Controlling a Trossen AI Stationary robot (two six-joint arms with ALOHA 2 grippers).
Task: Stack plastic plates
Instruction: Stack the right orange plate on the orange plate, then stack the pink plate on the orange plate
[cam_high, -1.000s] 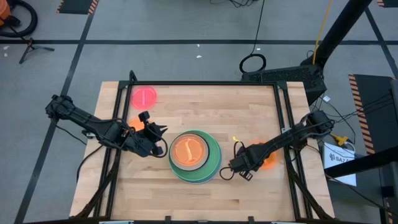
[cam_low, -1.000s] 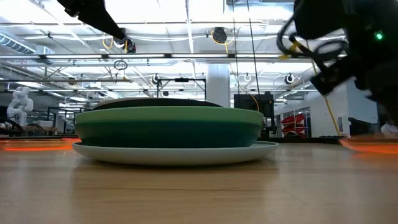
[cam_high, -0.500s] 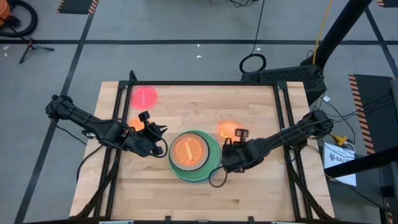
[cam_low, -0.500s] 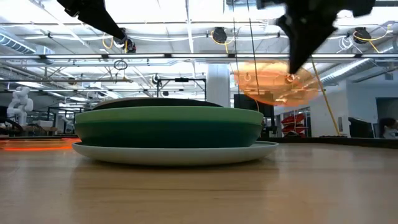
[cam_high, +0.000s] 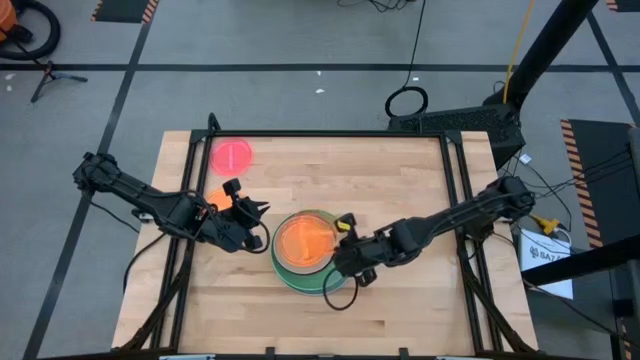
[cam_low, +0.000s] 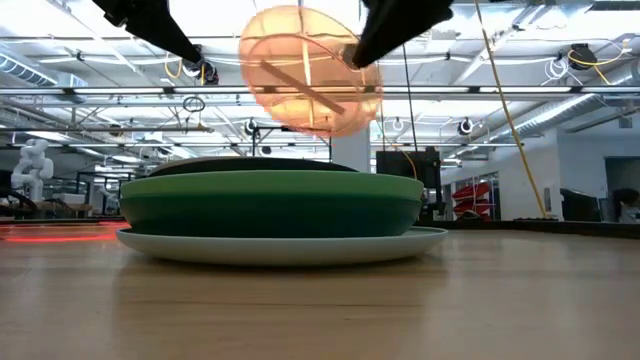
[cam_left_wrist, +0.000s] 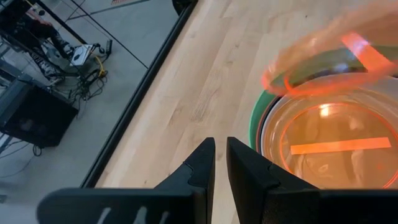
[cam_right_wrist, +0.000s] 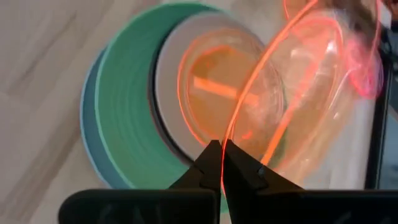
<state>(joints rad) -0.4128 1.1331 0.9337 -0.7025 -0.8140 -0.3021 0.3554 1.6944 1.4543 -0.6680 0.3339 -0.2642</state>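
Note:
A stack of plastic plates (cam_high: 312, 262) stands mid-table: light blue at the bottom, then green and grey-white, with a translucent orange plate (cam_right_wrist: 230, 93) on top. My right gripper (cam_high: 343, 243) is shut on a second translucent orange plate (cam_low: 310, 70), which hangs tilted above the stack. My left gripper (cam_high: 260, 238) hovers just left of the stack. A narrow gap shows between its fingers (cam_left_wrist: 221, 155), with nothing in it. A pink plate (cam_high: 232, 155) lies flat on the table at the far left. My right gripper pinches the rim (cam_right_wrist: 233, 134) of the held orange plate between its two fingers, on the side toward the table's right edge. The fingers come from the right, slanting down. The plate is lifted clear and tilted steeply over the stack (cam_low: 270, 205).
Another orange plate (cam_high: 214, 196) lies under my left arm near the table's left rail. Black frame rails (cam_high: 455, 200) run along the table's left and right sides. Bare wood (cam_high: 400, 180) shows at the far right and along the near edge.
My right gripper has lifted the orange plate off the table near the right edge. It has risen, gone left toward the stack and rolled its wrist. The plate, flat on the table before, now hangs tilted above the stack.

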